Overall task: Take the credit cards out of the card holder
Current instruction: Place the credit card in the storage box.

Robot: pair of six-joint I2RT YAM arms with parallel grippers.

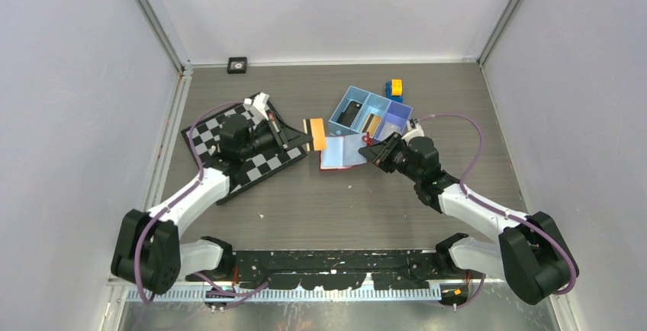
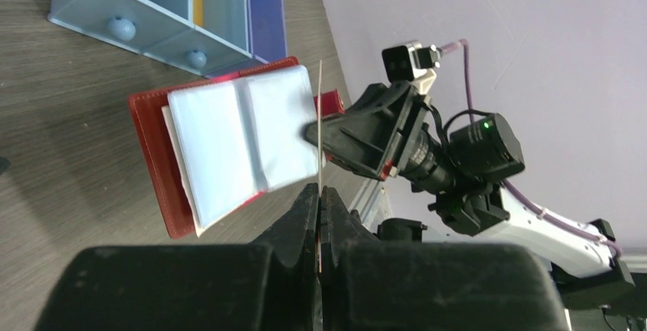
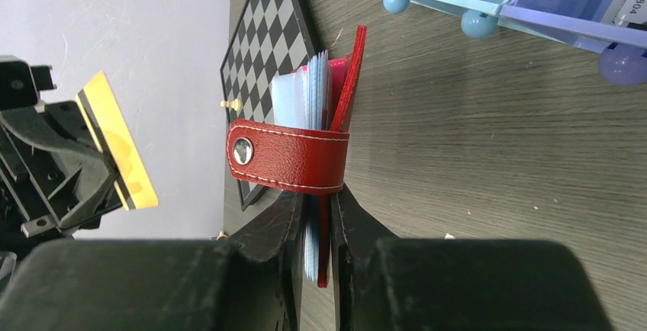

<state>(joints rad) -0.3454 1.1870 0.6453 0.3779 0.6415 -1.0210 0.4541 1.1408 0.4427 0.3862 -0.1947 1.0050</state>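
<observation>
The red card holder (image 1: 341,155) is held open above mid-table, its pale blue-grey pages (image 2: 229,136) fanned upward. My right gripper (image 1: 371,150) is shut on its right edge, fingers (image 3: 278,220) clamping the red cover and pages just below the snap tab (image 3: 290,155). An orange-gold credit card (image 1: 317,134) hangs just left of the holder, clear of its pages, with my left gripper (image 2: 320,191) shut on it. That card shows edge-on (image 2: 321,94) in the left wrist view and face-on (image 3: 118,140) in the right wrist view. Any other cards in the pages are hidden.
A blue three-compartment tray (image 1: 341,99) stands just behind the holder with small items in it. A yellow-and-blue block (image 1: 394,88) sits behind the tray. A checkered board (image 1: 252,169) lies under my left arm. A small black square (image 1: 237,65) rests by the back wall.
</observation>
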